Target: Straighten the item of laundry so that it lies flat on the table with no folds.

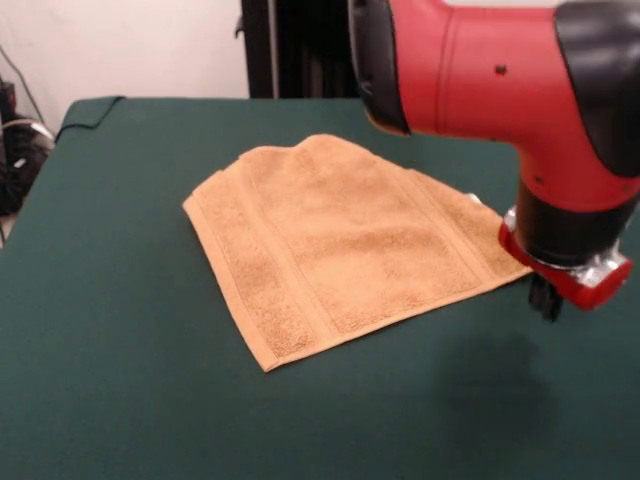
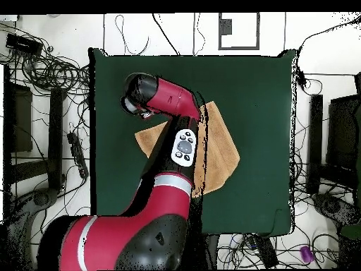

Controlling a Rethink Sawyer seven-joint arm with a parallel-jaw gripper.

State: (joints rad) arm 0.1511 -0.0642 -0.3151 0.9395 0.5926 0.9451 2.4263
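A: Item: towel (image 1: 340,245), spread beside the gripper (image 1: 545,298) on the table (image 1: 120,380)?
B: Mostly flat; far edge seems humped. Gripper opening: closed.

A robotics lab: green-clothed table (image 2: 261,106) ringed by tangled cables (image 2: 56,70) and equipment racks (image 2: 316,134).

Even, soft indoor light falls from above; the green counter (image 1: 120,380) shows no glare; a faint, diffuse shadow lies on it below the red arm (image 1: 500,80); the arm's close parts look slightly soft; the overhead view is brighter, its white surroundings nearly washed out.
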